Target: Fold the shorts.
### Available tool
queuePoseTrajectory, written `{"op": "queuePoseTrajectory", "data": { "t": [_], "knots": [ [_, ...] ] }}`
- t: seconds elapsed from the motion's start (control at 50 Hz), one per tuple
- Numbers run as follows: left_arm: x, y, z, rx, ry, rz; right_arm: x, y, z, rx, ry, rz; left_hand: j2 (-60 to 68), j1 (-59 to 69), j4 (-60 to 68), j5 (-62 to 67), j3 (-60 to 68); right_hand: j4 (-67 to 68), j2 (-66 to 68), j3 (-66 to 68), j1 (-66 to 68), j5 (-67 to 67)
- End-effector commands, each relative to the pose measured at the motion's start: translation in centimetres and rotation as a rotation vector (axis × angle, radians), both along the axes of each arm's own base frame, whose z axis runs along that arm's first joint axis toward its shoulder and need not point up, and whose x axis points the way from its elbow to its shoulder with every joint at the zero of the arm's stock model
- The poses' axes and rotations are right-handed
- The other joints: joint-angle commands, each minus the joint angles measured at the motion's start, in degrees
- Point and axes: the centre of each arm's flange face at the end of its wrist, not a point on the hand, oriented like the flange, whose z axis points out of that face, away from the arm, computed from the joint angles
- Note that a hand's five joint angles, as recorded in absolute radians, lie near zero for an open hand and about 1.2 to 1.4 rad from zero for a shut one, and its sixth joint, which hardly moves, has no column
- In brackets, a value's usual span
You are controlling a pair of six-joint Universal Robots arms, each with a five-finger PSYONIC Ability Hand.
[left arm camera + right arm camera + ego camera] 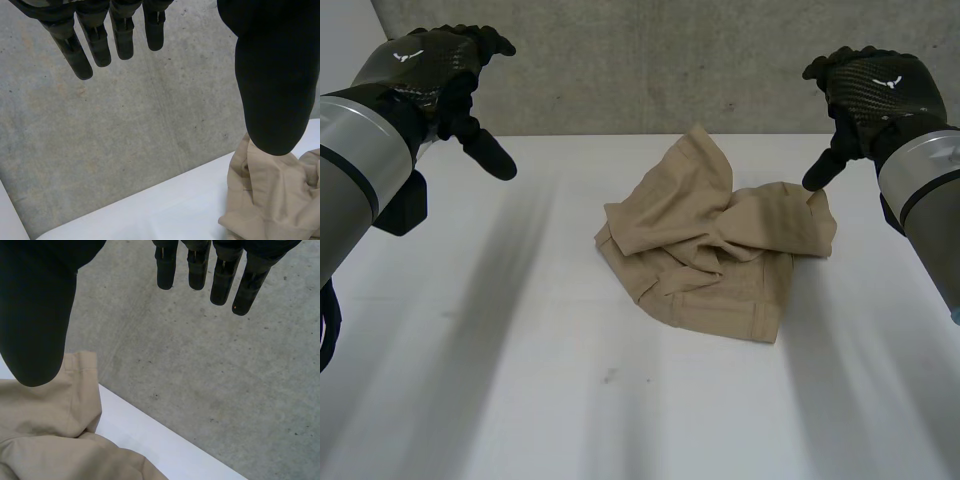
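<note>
We see the crumpled tan fabric shorts (715, 250) lying in a loose heap on the flat white table (500, 360). One part is bunched and twisted across the top of the heap, and a flatter part spreads out beneath it. The robot's black left hand (430, 70) hangs in the air well apart from the shorts, off to their left. In its own wrist view its fingers (100, 45) are straight and stand apart from the thumb, with nothing between them. The black right hand (875, 90) hangs near the shorts' right end, its thumb pointing down toward the cloth there; we cannot tell whether the tip touches it. Its fingers (197, 267) are likewise straight, spread from the thumb and holding nothing. A rough grey concrete floor shows beyond the shorts.
</note>
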Motion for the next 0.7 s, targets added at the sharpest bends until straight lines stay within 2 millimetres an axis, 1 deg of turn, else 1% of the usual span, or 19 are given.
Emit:
{"op": "queuePoseTrajectory", "data": {
  "t": [0.02, 0.12, 0.18, 0.22, 0.26, 0.28, 0.3, 0.32, 0.34, 0.4, 0.46, 0.48, 0.54, 0.56, 0.58, 0.62, 0.64, 0.66, 0.7],
  "knots": [
    [-0.1, -0.2, -0.3, 0.009, -0.004, 0.000, 0.1, 0.0, 0.0, 0.003, 0.000, 0.002, -5.4, -2.6, -2.3, -2.8, -3.1, -3.7, -2.8, -2.3, -1.6, -4.2],
    [-0.2, -0.4, -0.8, 0.022, -0.008, 0.000, 0.1, 0.0, -0.1, 0.006, -0.002, 0.006, -5.4, -2.6, -2.3, -2.8, -3.1, -3.7, -2.8, -2.3, -1.6, -4.2],
    [-0.5, -0.8, -1.6, 0.041, -0.016, -0.004, 0.3, 0.0, -0.1, 0.006, 0.007, 0.023, -5.2, -2.5, -2.1, -2.7, -2.9, -3.7, -2.8, -2.3, -1.6, -4.2],
    [-0.8, -1.4, -2.5, 0.059, -0.022, -0.007, 0.5, 0.1, -0.2, 0.006, 0.018, 0.044, -4.7, -2.0, -1.6, -2.2, -2.4, -3.7, -2.8, -2.3, -1.6, -4.2],
    [-1.2, -2.1, -3.7, 0.081, -0.029, -0.009, 0.9, 0.3, -0.7, 0.021, 0.051, 0.093, -4.2, -1.4, -1.1, -1.7, -1.9, -3.7, -2.8, -2.3, -1.6, -4.2],
    [-1.6, -2.9, -4.9, 0.096, -0.036, -0.009, 1.2, 0.6, -1.2, 0.035, 0.081, 0.131, -3.7, -0.9, -0.6, -1.2, -1.4, -3.7, -2.8, -2.3, -1.6, -4.2],
    [-1.8, -3.2, -5.3, 0.101, -0.039, -0.008, 1.3, 0.7, -1.6, 0.047, 0.097, 0.152, -3.5, -0.8, -0.5, -1.0, -1.2, -3.7, -2.8, -2.3, -1.6, -4.2],
    [-2.2, -4.3, -7.2, 0.124, -0.052, -0.005, 1.5, 0.9, -2.3, 0.071, 0.121, 0.178, -2.9, -0.1, 0.2, -0.3, -0.5, -3.7, -2.8, -2.3, -1.6, -4.2],
    [-2.3, -4.5, -7.5, 0.130, -0.055, -0.005, 1.6, 0.9, -2.7, 0.081, 0.127, 0.183, -2.9, -0.1, 0.2, -0.3, -0.5, -3.7, -2.8, -2.3, -1.6, -4.2],
    [-3.0, -5.9, -10.1, 0.164, -0.073, -0.005, 1.5, 1.3, -4.4, 0.141, 0.159, 0.202, -2.9, -0.1, 0.2, -0.3, -0.5, -3.7, -2.8, -2.3, -1.6, -4.2],
    [-4.2, -7.8, -13.2, 0.196, -0.091, -0.013, 1.4, 1.8, -5.8, 0.181, 0.173, 0.208, -2.2, 0.6, 0.9, 0.4, 0.1, -3.7, -2.8, -2.3, -1.6, -4.2],
    [-4.8, -8.9, -14.7, 0.213, -0.097, -0.014, 1.3, 2.0, -6.4, 0.199, 0.179, 0.212, -2.2, 0.6, 0.9, 0.4, 0.1, -3.7, -2.8, -2.3, -1.6, -4.2],
    [-5.4, -10.2, -16.4, 0.227, -0.104, -0.016, 1.0, 2.5, -7.8, 0.238, 0.193, 0.216, -2.2, 0.6, 0.9, 0.4, 0.1, -3.7, -2.8, -2.3, -1.6, -4.2],
    [-6.0, -11.3, -17.8, 0.233, -0.106, -0.017, 1.0, 2.6, -8.0, 0.242, 0.194, 0.218, -2.2, 0.6, 0.9, 0.4, 0.1, -3.7, -2.8, -2.3, -1.6, -4.2],
    [-6.2, -11.6, -18.1, 0.233, -0.105, -0.019, 0.9, 2.8, -8.8, 0.255, 0.198, 0.218, -2.2, 0.6, 0.9, 0.4, 0.1, -3.7, -2.8, -2.3, -1.6, -4.2],
    [-7.0, -12.8, -19.5, 0.231, -0.100, -0.035, 0.8, 3.0, -9.3, 0.260, 0.199, 0.220, -1.7, 1.1, 1.4, 0.9, 0.6, -3.7, -2.8, -2.3, -1.6, -4.2],
    [-7.2, -13.1, -19.7, 0.229, -0.097, -0.043, 0.5, 3.1, -9.9, 0.268, 0.200, 0.214, -1.5, 1.2, 1.6, 1.0, 0.8, -3.7, -2.8, -2.3, -1.6, -4.2],
    [-7.7, -13.7, -20.2, 0.221, -0.089, -0.064, 0.3, 3.0, -10.2, 0.270, 0.199, 0.207, -0.2, 2.6, 2.9, 2.4, 2.2, -3.7, -2.8, -2.3, -1.6, -4.2],
    [-8.2, -14.1, -20.7, 0.216, -0.082, -0.091, -0.2, 2.9, -10.9, 0.275, 0.198, 0.192, 1.0, 3.8, 4.1, 3.6, 3.3, -3.7, -2.8, -2.3, -1.6, -4.2]
  ]
}}
